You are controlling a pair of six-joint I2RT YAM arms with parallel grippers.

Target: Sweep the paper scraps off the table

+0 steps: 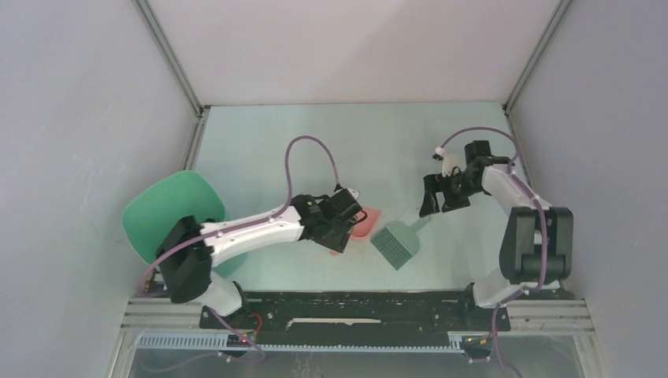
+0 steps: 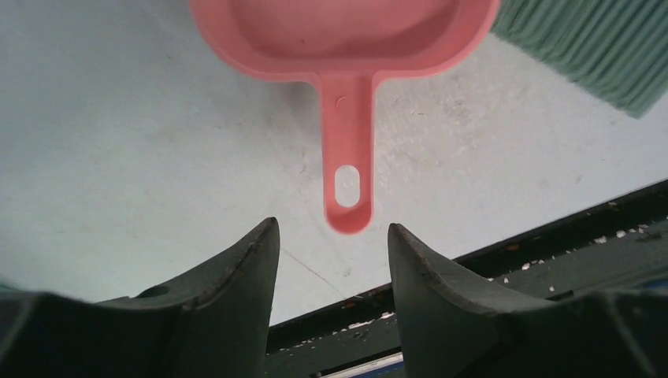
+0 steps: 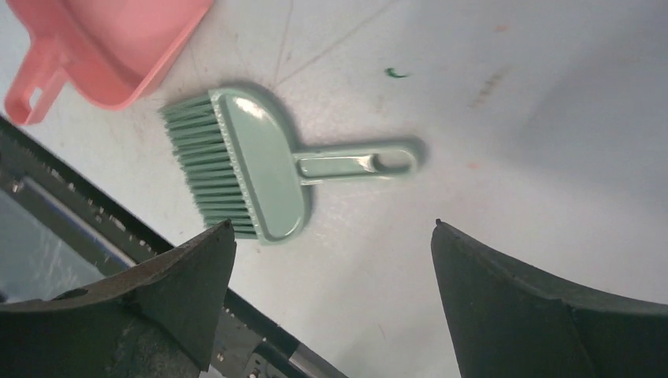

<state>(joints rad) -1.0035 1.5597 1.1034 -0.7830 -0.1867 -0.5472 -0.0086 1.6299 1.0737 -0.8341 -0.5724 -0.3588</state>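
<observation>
A tiny green scrap shows on the table in the right wrist view; the pale green table [image 1: 378, 142] otherwise has only faint marks. The pink dustpan [image 1: 365, 222] lies at centre front, its pan looking empty in the left wrist view [image 2: 346, 31]. My left gripper [image 1: 340, 235] hovers open over its handle [image 2: 349, 157], whose end lies just beyond my fingertips, untouched. The green brush [image 1: 398, 240] lies flat right of the dustpan. My right gripper [image 1: 439, 203] is open wide and empty above it. The brush's handle [image 3: 358, 161] points away from the bristles [image 3: 197, 161].
A darker green round bin [image 1: 169, 209] stands at the left, beside the left arm's base. The black base rail [image 1: 354, 303] runs along the table's near edge, close below the dustpan and brush. Grey walls enclose the left, right and back.
</observation>
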